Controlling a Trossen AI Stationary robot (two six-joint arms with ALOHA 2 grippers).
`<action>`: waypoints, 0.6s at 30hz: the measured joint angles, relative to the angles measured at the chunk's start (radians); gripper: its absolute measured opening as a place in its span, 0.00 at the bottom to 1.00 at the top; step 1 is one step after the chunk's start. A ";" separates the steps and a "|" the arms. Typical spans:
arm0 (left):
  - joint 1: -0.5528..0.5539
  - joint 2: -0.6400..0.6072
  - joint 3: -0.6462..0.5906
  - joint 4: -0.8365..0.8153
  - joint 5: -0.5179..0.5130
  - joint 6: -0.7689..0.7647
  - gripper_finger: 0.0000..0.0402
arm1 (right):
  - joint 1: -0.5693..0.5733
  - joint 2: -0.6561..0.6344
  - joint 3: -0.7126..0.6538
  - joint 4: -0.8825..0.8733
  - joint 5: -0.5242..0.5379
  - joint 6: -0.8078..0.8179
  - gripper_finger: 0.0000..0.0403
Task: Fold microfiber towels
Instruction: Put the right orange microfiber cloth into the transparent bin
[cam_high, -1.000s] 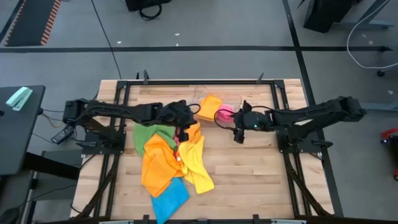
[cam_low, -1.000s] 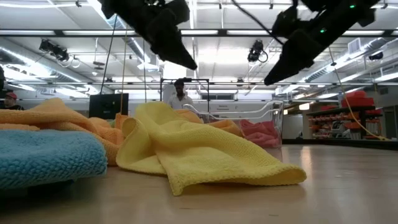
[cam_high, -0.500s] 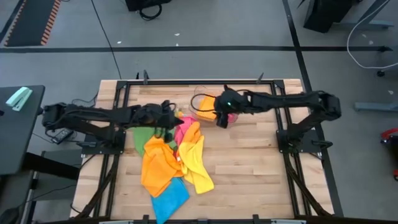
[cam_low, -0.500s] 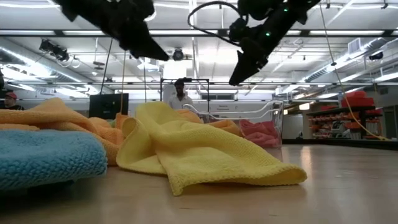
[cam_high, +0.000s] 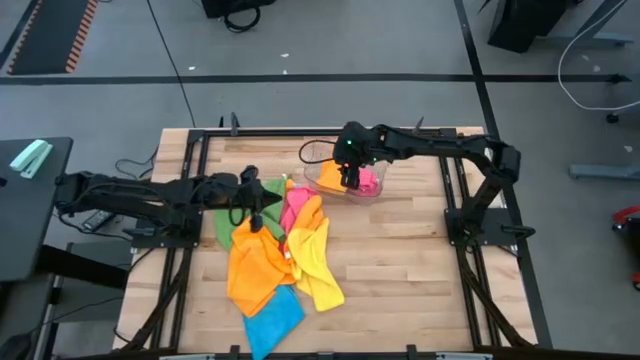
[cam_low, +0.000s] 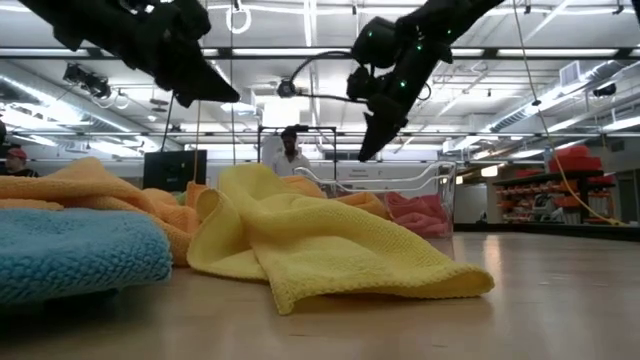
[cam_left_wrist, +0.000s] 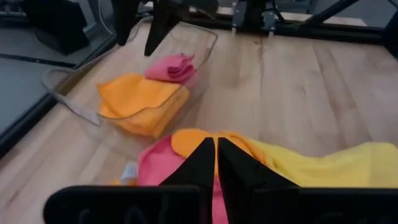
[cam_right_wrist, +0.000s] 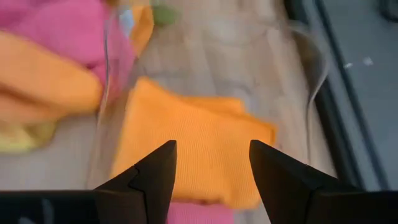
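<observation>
A loose pile of towels lies on the table's left half: green (cam_high: 230, 222), orange (cam_high: 255, 265), pink (cam_high: 296, 200), yellow (cam_high: 318, 262) and blue (cam_high: 272, 320). A clear plastic tray (cam_high: 312, 180) at the far middle holds a folded orange towel (cam_high: 332, 176) and a folded pink one (cam_high: 368, 183). My left gripper (cam_high: 262, 203) is shut and empty, up in the air over the pile's far left part (cam_left_wrist: 216, 155). My right gripper (cam_high: 351, 181) is open and empty, above the folded orange towel in the tray (cam_right_wrist: 213, 155).
The table's right half and near right corner are bare wood (cam_high: 400, 280). The tray's clear walls (cam_right_wrist: 112, 93) stand around the folded towels. Black frame rails (cam_high: 300, 132) run along the table's edges. A person (cam_low: 290, 152) stands far behind the table.
My left gripper has gone toward the table's left edge, off the middle of the pile. My right gripper has gone toward the table's left and far edges, from the bare wood right of the tray to over the tray. The towels lie as before.
</observation>
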 joint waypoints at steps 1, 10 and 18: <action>-0.004 -0.004 -0.002 0.009 -0.002 -0.010 0.06 | -0.006 0.012 0.000 0.007 -0.015 -0.013 0.52; -0.011 -0.001 -0.004 0.006 -0.007 -0.140 0.03 | -0.080 0.151 -0.001 -0.014 -0.160 -0.024 0.52; -0.009 -0.001 -0.004 0.034 -0.007 -0.155 0.08 | -0.065 0.278 0.101 -0.139 -0.156 -0.009 0.52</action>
